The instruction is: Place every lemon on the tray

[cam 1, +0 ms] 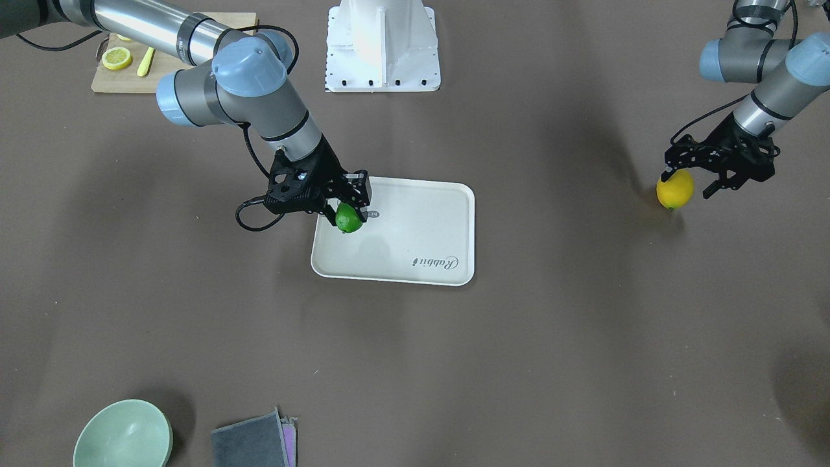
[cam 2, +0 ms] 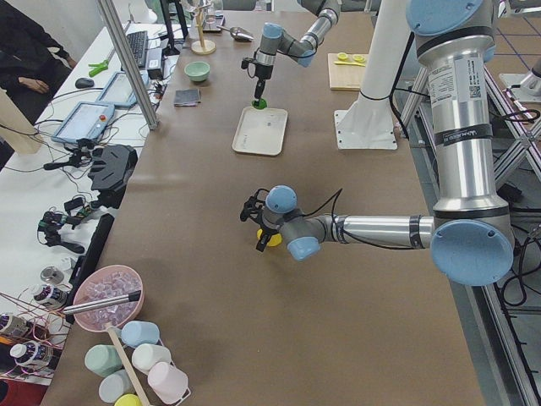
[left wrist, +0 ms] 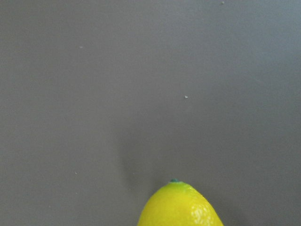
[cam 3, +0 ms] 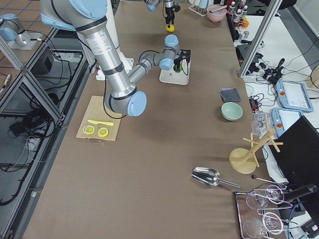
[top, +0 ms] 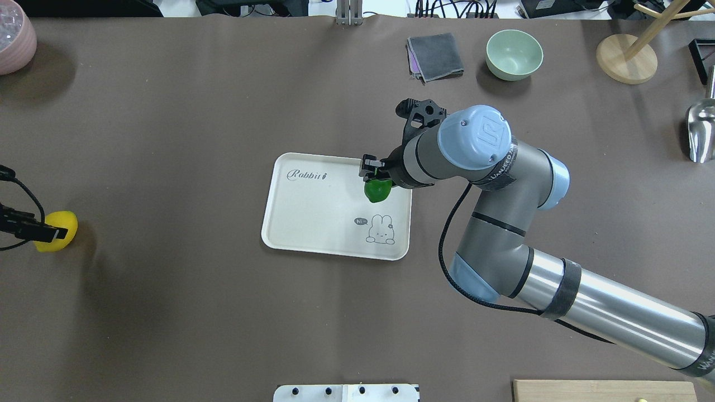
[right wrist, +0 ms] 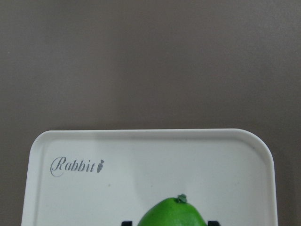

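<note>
Brown matte tabletop (cam 1: 519, 363) under two arms. Right gripper (cam 1: 350, 209) is clamped on the green lemon (cam 1: 348, 222), low over the cream Rabbit tray (cam 1: 421, 227). Left gripper (cam 1: 674, 176) is open over the yellow lemon (cam 1: 675, 190), well apart from the tray. Both fruits look firm, light and glossy; they probably slip and roll, so gripping the widest middle suits them.
</note>
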Motion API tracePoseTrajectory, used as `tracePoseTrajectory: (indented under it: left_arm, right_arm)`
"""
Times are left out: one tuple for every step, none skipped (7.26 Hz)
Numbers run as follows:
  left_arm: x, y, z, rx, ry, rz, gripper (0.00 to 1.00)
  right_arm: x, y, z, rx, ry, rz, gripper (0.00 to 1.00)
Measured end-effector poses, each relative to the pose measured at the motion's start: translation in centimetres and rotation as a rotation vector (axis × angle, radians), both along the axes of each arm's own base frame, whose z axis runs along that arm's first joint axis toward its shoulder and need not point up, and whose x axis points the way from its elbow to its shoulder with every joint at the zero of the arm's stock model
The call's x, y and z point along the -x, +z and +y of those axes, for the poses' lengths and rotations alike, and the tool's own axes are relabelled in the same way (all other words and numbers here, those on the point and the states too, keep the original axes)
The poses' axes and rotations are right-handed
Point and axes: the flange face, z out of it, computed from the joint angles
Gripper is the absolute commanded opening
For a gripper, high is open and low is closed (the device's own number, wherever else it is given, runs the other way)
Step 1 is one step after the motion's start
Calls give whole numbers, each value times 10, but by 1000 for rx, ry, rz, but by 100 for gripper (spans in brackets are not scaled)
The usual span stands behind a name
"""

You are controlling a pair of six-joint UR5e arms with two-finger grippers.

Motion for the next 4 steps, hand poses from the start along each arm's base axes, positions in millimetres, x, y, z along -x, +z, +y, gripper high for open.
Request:
tracePoseTrajectory:
  left_arm:
    - [-8,0,6,12,4,11,98]
    - [-12,0,8,18,3,14,98]
    - [-14,1,9,21,2,14,81]
    - [-14,2,10,24,0,13,4]
  right_arm:
    - [0,0,0,1,0,0,0]
    - [-1,-1,1,2,1,-1,0]
    - [-1,-1,2,2,0,-1,0]
    - [0,-2,3,1,-1,-3,0]
